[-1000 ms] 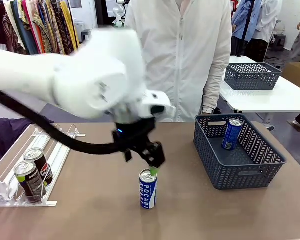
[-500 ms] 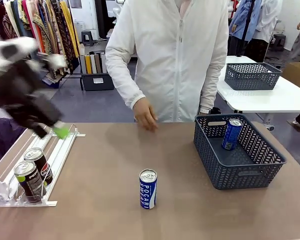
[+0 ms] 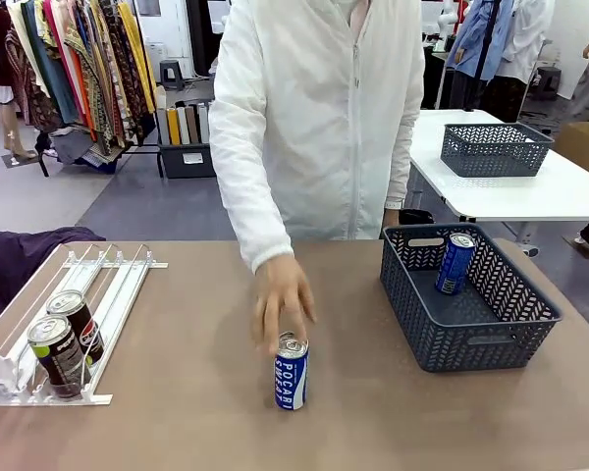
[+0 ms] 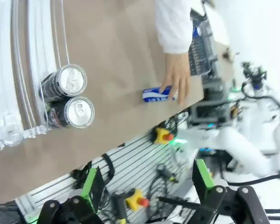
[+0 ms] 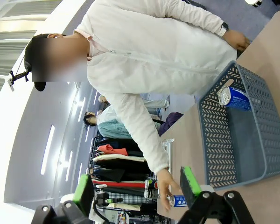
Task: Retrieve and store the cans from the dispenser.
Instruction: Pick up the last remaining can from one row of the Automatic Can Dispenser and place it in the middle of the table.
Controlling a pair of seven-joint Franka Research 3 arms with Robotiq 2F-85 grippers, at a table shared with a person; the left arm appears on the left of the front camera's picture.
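A: Anything around the standing blue can [image 3: 291, 372]?

B: Slim cylinder, upright on a smooth brown table [image 3: 196, 417], silver top, white lettering. Directly above it, a person's hand [image 3: 282, 297], fingertips down at the silver top. White sleeve [image 3: 250, 196] rising behind.

A: To the right of that can?

B: Dark grey plastic basket [image 3: 471, 339], walls cut in herringbone slots, well apart from the can. Inside, a second blue can [image 3: 455, 263], tilted against the far wall.

A: And to the left?

B: Well apart, the dispenser [image 3: 118, 270]: flat sloped rack of white and clear rails, curved white stops at the near end. In one lane, a front black can [image 3: 54, 355] at the stops, a rear black can [image 3: 77, 324] touching it.

A: Beyond?

B: White table [image 3: 560, 196] with another grey basket, racks of hanging clothes [image 3: 79, 49].

A: Grippers?

B: Left gripper [image 4: 148, 179] far from the standing can, looking down on the dispenser, green pads spread wide, nothing between. Right gripper [image 5: 136, 190] on the basket side, also spread wide and empty.
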